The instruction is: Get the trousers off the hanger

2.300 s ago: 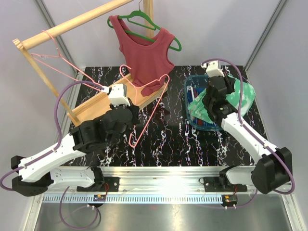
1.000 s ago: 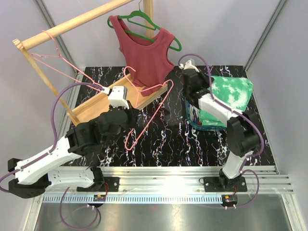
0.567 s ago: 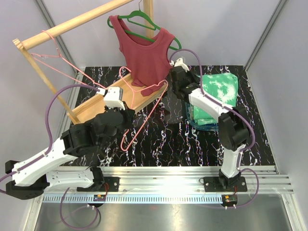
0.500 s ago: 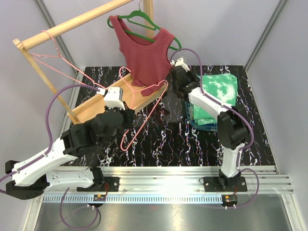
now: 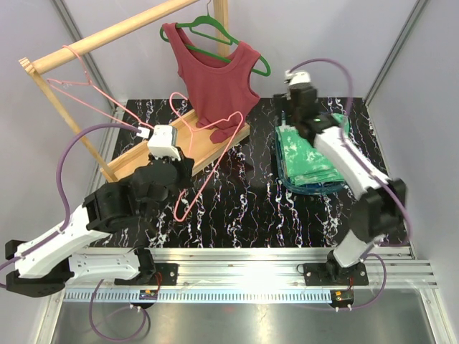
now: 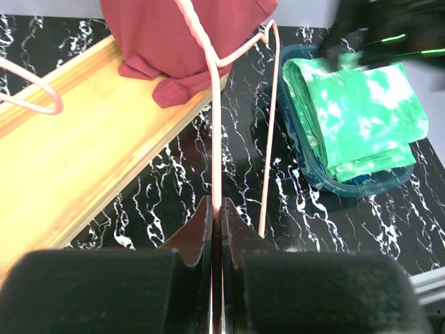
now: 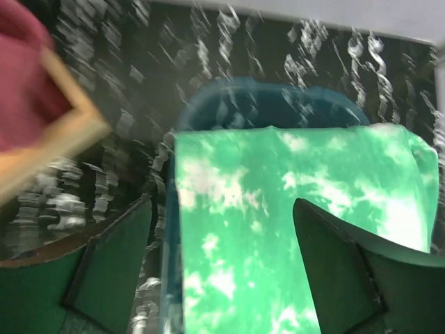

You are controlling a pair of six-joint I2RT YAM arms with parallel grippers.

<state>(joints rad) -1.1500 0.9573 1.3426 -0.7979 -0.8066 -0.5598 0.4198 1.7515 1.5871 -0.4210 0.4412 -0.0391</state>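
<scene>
The left hand (image 6: pixel 217 211) is clenching the thin wire of a pink hanger (image 6: pixel 214 125), its two fingers pressed together on the wire, and is holding that hanger tilted above the black marbled counter (image 5: pixel 251 204). Nothing is hanging on this hanger. The right hand (image 7: pixel 222 205) is standing released, fingers spread wide and grasping nothing, and is hovering over the far end of a blue tub (image 6: pixel 351 186); its wrist view is blurring, so whether it is touching the fabric cannot be told. The green-and-white tie-dye trousers (image 5: pixel 312 154) are lying folded in that tub on the right side of the counter, well apart from the pink hanger. Whether a second pair is lying beneath them cannot be told. A dark red tank top (image 5: pixel 219 79) is hanging from a green hanger (image 5: pixel 259 63) on the wooden rail (image 5: pixel 107 36), its hem resting on the wooden base board (image 6: pixel 76 160).
</scene>
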